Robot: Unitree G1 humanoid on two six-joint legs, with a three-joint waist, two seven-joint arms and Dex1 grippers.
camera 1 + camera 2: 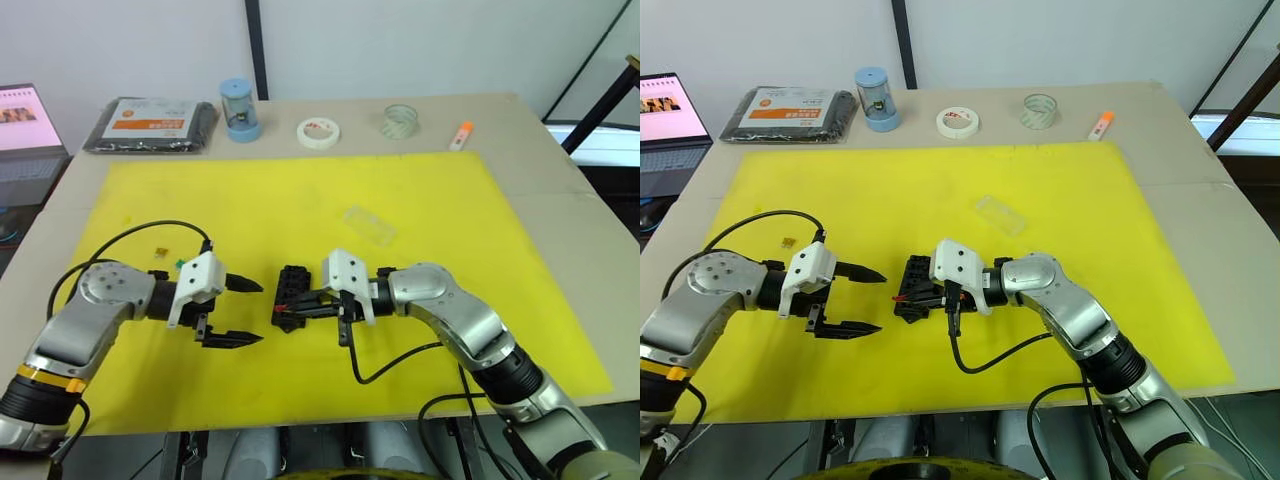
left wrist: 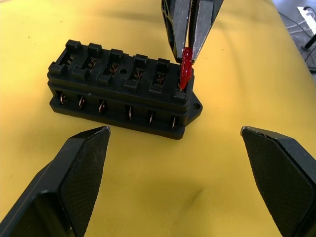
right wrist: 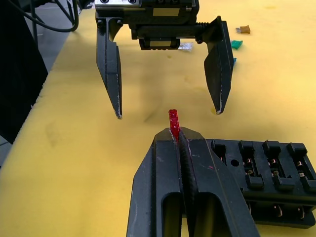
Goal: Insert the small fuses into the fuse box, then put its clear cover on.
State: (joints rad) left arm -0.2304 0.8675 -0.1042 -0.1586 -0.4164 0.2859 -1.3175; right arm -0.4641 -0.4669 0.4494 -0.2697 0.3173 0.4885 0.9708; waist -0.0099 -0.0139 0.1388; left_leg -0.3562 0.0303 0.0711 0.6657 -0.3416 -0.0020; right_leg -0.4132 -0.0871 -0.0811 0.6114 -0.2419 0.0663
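The black fuse box (image 1: 293,290) lies on the yellow mat (image 1: 300,190) between my two grippers. My right gripper (image 3: 178,136) is shut on a red fuse (image 2: 186,69). The fuse sticks out nearly level above the box's end. My left gripper (image 1: 258,312) is open just left of the box, with nothing between its fingers (image 2: 79,173). The clear cover (image 1: 369,225) lies on the mat behind the box. Other small fuses, tan (image 3: 243,29), teal (image 3: 237,44) and clear (image 3: 185,47), lie behind the left gripper.
Along the table's back edge stand a flat black packet with an orange label (image 1: 152,125), a blue cylinder (image 1: 240,110), a white tape roll (image 1: 318,132), a clear tape roll (image 1: 402,121) and an orange-capped stick (image 1: 461,134). A laptop (image 1: 25,130) sits far left.
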